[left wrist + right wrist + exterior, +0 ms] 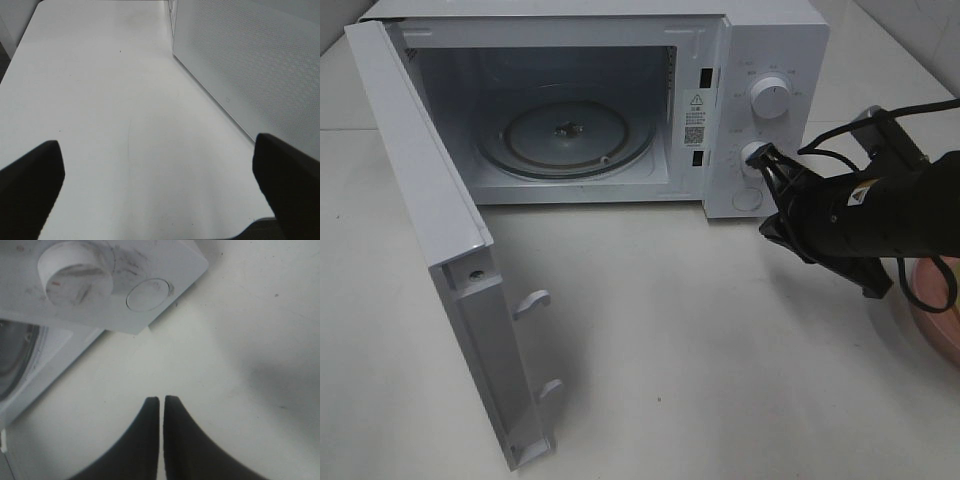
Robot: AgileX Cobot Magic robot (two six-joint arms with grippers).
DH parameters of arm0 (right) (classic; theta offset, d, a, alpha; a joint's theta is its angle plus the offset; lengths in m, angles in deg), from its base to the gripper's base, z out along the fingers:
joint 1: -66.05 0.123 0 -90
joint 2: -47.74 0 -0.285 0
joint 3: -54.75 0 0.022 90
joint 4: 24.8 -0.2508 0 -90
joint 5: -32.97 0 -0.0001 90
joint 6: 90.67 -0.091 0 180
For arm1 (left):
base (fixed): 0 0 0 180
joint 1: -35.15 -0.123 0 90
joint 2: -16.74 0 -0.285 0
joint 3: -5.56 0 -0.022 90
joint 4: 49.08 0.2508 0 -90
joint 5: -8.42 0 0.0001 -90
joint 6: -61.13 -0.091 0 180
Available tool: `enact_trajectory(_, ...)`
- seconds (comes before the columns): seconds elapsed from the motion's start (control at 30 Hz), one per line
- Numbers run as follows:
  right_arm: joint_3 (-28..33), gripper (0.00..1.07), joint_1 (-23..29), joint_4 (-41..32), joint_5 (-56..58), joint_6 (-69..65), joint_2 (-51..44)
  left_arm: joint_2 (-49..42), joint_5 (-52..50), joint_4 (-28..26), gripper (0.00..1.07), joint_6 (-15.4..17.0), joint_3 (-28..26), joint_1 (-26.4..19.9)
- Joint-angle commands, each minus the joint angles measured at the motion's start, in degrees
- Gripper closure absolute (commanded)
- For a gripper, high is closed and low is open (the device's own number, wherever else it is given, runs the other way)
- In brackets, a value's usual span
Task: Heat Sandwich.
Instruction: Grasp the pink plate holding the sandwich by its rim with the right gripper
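Plainly, the white tabletop (720,350) carries an open-doored microwave (770,40) at its far edge. The right gripper (161,400), fingers nearly pressed together on nothing, sits near the microwave's lower knob (75,272). The left gripper (157,150) is spread wide. No view shows the sandwich.

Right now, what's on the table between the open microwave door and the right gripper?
Nothing. The exterior high view shows only bare white table between the microwave door and the right gripper, which hangs by the lower knob.
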Motion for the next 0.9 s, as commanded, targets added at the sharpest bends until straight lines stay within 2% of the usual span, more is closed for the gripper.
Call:
enact_trajectory(0.03,0.1,0.99,-0.2,0.7,6.5,12.7,-3.4,-1.0,-0.7,-0.1,0.09,0.1,0.1,-0.1)
enact_trajectory(0.37,0.1,0.96,-0.2,0.7,22.7,38.8,-8.0,-1.0,-0.7,-0.1,0.09,0.1,0.1,-0.1)
enact_trajectory(0.6,-0.3,0.94,-0.2,2.7,29.5,42.6,-9.2,-1.0,-0.7,-0.1,0.09,0.1,0.1,-0.1)
enact_trajectory(0.73,-3.4,0.92,-0.2,11.6,40.5,43.0,-9.3,-1.0,-0.7,-0.1,0.09,0.1,0.1,-0.1)
enact_trajectory(0.9,-6.6,0.9,-0.2,17.0,48.1,41.9,-9.3,-1.0,-0.7,-0.1,0.09,0.1,0.1,-0.1)
